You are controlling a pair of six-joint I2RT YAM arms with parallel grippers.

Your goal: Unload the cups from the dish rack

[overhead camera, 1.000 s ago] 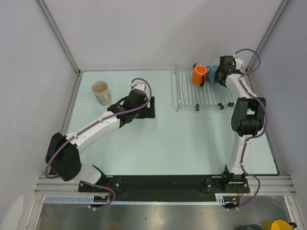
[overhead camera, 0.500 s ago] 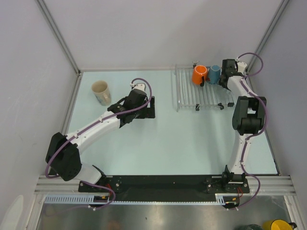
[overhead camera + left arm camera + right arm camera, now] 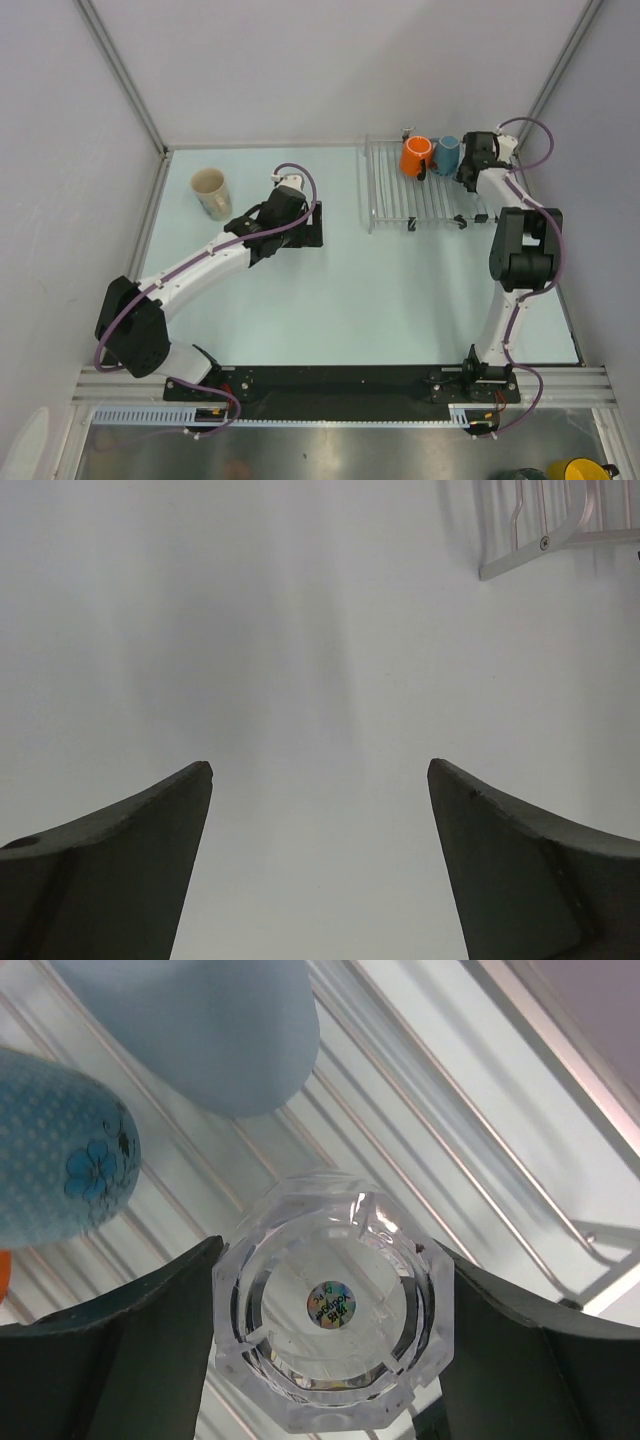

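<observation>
The dish rack (image 3: 400, 205) stands at the back right; its rods show in the right wrist view (image 3: 420, 1160). An orange mug (image 3: 415, 155) and a teal-blue mug (image 3: 447, 153) sit at its far edge. My right gripper (image 3: 472, 162) is at the rack's far right corner. In its wrist view the gripper (image 3: 330, 1245) has both fingers against a clear octagonal glass cup (image 3: 335, 1310), base up, over the rods. A light-blue cup (image 3: 220, 1030) and the flowered teal-blue mug (image 3: 60, 1160) lie just beyond. The beige tumbler (image 3: 210, 192) rests on the table at the far left. My left gripper (image 3: 318, 222) is open and empty above bare table (image 3: 320, 770).
Grey walls close the back and both sides, and the right wall is close to the rack. The rack's near left corner (image 3: 540, 540) shows at the top right of the left wrist view. A yellow mug (image 3: 580, 470) sits below the table's near edge, outside the work area.
My right gripper has moved only a little, close beside the teal-blue mug, at the rack's far right corner. The left arm has not moved.
</observation>
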